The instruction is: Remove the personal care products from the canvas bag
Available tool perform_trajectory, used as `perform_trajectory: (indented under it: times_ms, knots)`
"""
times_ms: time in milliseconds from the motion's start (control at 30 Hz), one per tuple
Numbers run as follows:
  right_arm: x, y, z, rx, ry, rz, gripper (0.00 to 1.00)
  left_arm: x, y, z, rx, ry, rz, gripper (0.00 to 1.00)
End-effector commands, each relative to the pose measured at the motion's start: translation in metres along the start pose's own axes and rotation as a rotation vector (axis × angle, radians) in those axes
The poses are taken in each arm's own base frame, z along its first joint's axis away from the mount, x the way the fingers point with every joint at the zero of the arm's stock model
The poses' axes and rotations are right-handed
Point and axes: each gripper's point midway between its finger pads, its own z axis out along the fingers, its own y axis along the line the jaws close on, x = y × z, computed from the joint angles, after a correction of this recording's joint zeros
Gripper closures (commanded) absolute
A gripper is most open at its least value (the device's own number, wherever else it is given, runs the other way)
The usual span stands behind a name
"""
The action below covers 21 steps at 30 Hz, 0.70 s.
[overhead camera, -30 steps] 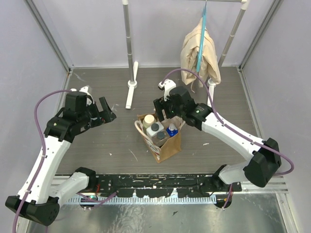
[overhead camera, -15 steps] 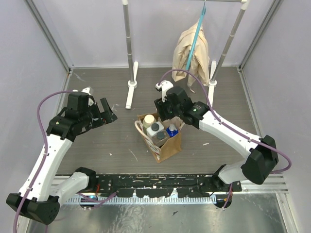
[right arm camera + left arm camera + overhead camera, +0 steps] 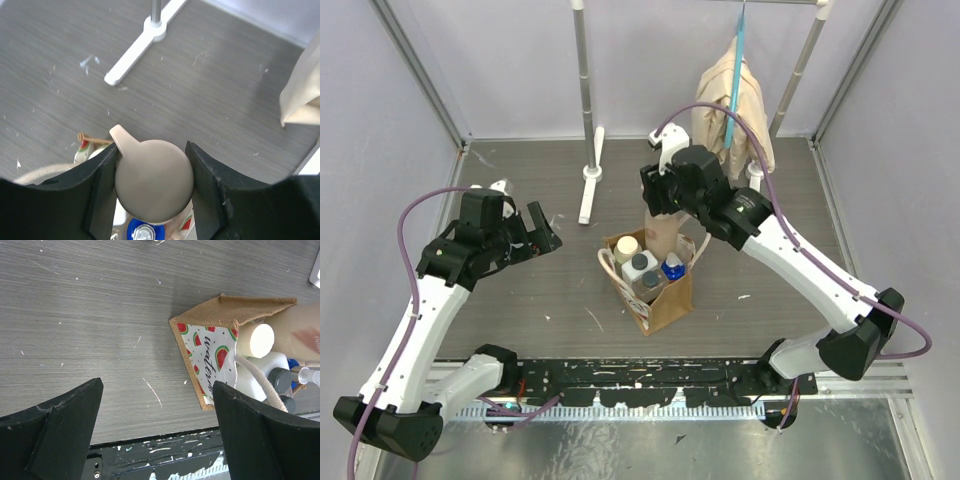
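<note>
Progress: nothing is out on the counter (image 3: 520, 300) yet; the beige pump-top bottle (image 3: 663, 236) is held at the mouth of the canvas bag (image 3: 668, 298).
In bag: cream-capped bottle (image 3: 626, 246), grey-capped white bottle (image 3: 640, 266), blue bottle (image 3: 673, 268).
Right hand (image 3: 154, 186): clamped on the pump-top's head, pointing more sideways than down over the bag.
Left hand (image 3: 542, 228): spread wide, empty, hovering left of the bag.

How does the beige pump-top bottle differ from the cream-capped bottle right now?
Grip: the beige pump-top bottle is clamped in the right gripper; the cream-capped bottle is untouched.
Height: the pump-top bottle stands mostly above the canvas bag rim; the cream-capped bottle sits down inside, cap near the rim.
Top: the pump-top bottle has a domed head with a spout; the cream-capped bottle has a flat round cap.
Both are upright and pale.
</note>
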Motion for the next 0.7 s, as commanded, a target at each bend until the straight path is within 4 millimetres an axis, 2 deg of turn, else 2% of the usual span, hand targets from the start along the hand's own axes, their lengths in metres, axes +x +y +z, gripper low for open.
perform_trajectory:
  times_ms: [0,133,233,400,500,667]
  knots:
    - [-0.112,-0.018,-0.035,0.089,-0.340,0.036,0.68,-0.002,-0.007,-0.001,0.036,-0.008,-0.011,0.01]
    - [-0.141,-0.024,-0.042,0.123,-0.432,0.038,0.68,-0.004,-0.012,0.000,0.048,-0.005,-0.004,0.01]
    - [-0.157,-0.025,-0.037,0.140,-0.460,0.026,0.68,-0.002,-0.011,0.003,0.043,0.003,-0.001,0.01]
    - [-0.172,-0.023,-0.021,0.145,-0.490,0.017,0.68,-0.001,-0.008,0.002,0.031,0.003,0.003,0.01]
    - [-0.173,-0.028,-0.003,0.164,-0.498,0.020,0.68,-0.001,-0.008,0.000,0.030,-0.003,0.003,0.01]
    - [-0.155,-0.032,0.040,0.171,-0.483,0.028,0.68,0.003,-0.006,-0.001,0.028,-0.001,-0.003,0.01]
